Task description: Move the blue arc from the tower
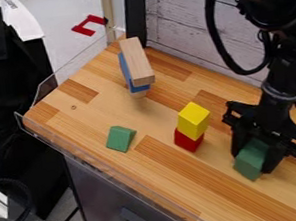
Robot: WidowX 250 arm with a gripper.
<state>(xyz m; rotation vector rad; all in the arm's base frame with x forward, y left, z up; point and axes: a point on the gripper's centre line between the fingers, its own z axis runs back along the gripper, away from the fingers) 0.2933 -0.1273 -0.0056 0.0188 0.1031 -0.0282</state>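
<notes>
Camera view: the blue arc (126, 70) lies in the upper centre of the frame, within the tower (143, 72), between a pale plank (134, 54) above and a small wooden base (138, 94) below. The plank covers much of it, so that only its left side and near end are exposed. The gripper (253, 157) hangs at the lower right, around or over a green block (249, 163); whether it is clamped on that block cannot be told. A yellow cube (193, 119) on a red block (189, 140) stands between the gripper and the tower, and a green wedge (121, 138) rests on the worktop (88, 124) left of centre. Handling (judged): the arc is probably painted wood, light, stiff and not fragile, its smooth faces liable to slide if pinched off-centre. The best hold would be across its two long sides, near the middle of its length, where the weight should balance; a grasp at the near end alone might let it swing. The plank is the chief difficulty, since it hides the arc's upper face and bears upon it: lifting it off first would bare the sides, whereas a direct pull could drag plank and base along or topple the tower.
</notes>
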